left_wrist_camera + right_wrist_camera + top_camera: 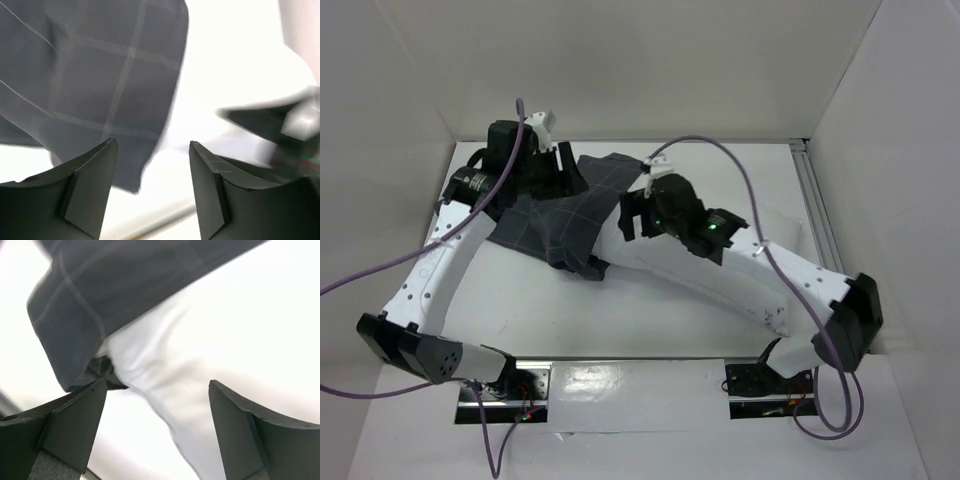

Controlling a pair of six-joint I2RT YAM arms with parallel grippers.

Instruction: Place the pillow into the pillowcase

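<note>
White walls (670,70) enclose a white table (620,330), with both arm bases at its near edge.

Left: the left gripper (152,145) hangs over the far-left part of the pillowcase (555,215). Its jaws are parted and hold nothing. In the left wrist view a loose edge of the checked cloth lies below the gap between the fingers (95,175).

Centre: the pillowcase lies flat and wrinkled, its near-right edge overlapping one end of the pillow (665,270). The right wrist view shows white stuffing running in under the dark hem, so that end appears to have entered the mouth; how far cannot be told.

Right: the rest of the pillow stretches toward the right side of the table, partly under the right arm. The right gripper (157,385) hovers over the junction of pillow and cloth, jaws spread wide and empty.

Handling, as judged: the pillowcase looks thin, light and limp, and will collapse unless it is held by its hem. One layer of the open edge is the best hold, so that the mouth stays agape. The pillow looks light, puffy and compressible. Pushed from afar it is likely to buckle; a pinch of its cover close to the mouth, or a corner, should feed it better. Cloth is likely to drag on cloth.
</note>
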